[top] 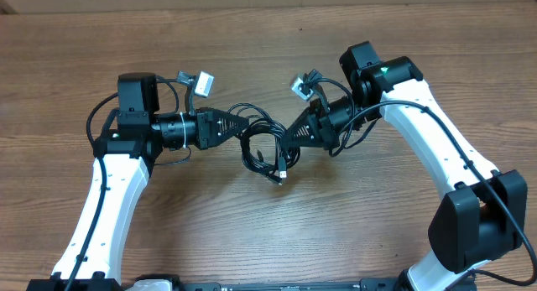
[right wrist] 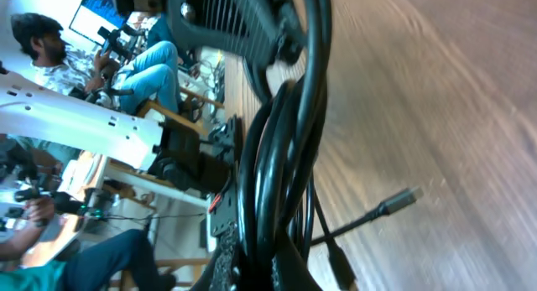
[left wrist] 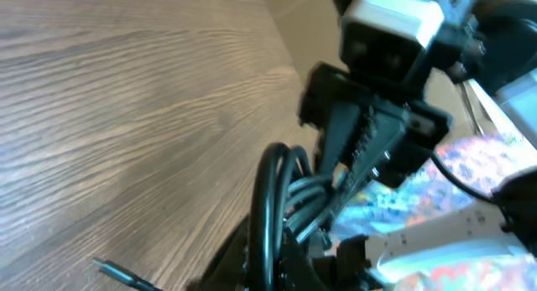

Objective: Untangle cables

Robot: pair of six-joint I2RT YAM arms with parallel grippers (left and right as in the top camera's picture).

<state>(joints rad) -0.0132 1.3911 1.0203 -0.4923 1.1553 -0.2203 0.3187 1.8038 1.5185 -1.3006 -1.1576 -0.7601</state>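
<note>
Surface: wood-grain table (top: 252, 241), bare apart from the two arms and the cords between them.
Background: past the table edge the right wrist view shows several people and cluttered furniture, all out of focus.
Task's thing: the cables (top: 262, 153) sit at mid-table as one bunched knot of thin black loops, held between the two arms.
Loose ends: at least two plug ends stick out of the bunch on short straight lengths. Whether they touch the wood I cannot tell.
Left gripper (top: 243, 127): fingers together, clamped on the left side of the bunch, and its wrist view shows cords running down between its tips.
Right gripper (top: 289, 142): fingers together, clamped on the right side of the same bunch, with several strands passing through its grip.
Spacing: the two grippers are near each other, and only the knot lies between them.
Done so far: as I judge it, both ends of the tangle are gripped and nothing more; no cord lies apart from the rest.
Left to do: nearly everything. The loops cross and overlap, so each cord has to be drawn out and laid apart.
Containers: none in view, no bin, tray or box, and so nothing inside one.
Risk: pulling straight apart could tighten the knot.
</note>
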